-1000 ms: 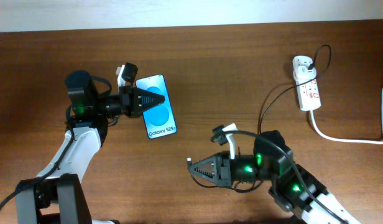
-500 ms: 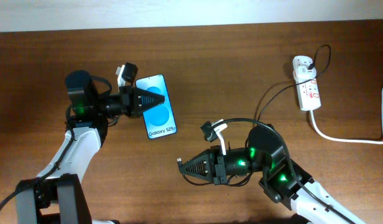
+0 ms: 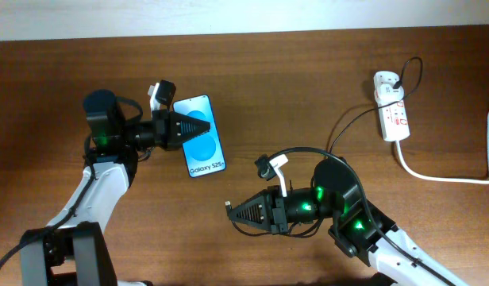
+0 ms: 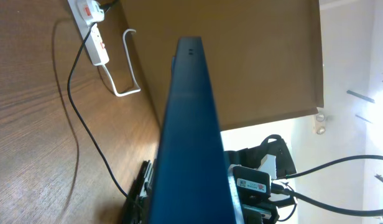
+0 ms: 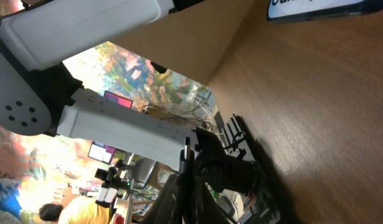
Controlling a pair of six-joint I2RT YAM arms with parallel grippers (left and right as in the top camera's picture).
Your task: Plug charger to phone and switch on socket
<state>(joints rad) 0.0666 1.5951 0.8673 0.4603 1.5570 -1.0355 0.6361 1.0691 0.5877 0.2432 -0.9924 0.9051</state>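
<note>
The phone (image 3: 202, 138) is held above the wooden table, its blue screen up and the "Galaxy S25" strip at its near end. My left gripper (image 3: 198, 127) is shut on the phone from the left. In the left wrist view the phone (image 4: 189, 124) shows edge-on as a blue slab that hides the fingers. My right gripper (image 3: 235, 212) sits below and right of the phone, pointing left, shut on the charger's small plug tip (image 3: 228, 207). The plug (image 5: 187, 149) sticks out of the shut jaws. The black cable (image 3: 336, 141) runs back to the white adapter (image 3: 385, 79) in the socket (image 3: 391, 110).
The socket's thick white cord (image 3: 435, 176) curves off to the right edge. Each arm's body lies over the near part of the table. In the left wrist view the socket (image 4: 92, 28) and cable (image 4: 72, 118) lie far ahead on the left.
The right gripper has moved left with the plug tip, closer to the phone's near end, then nearly stopped. The left gripper and the phone have not moved.
</note>
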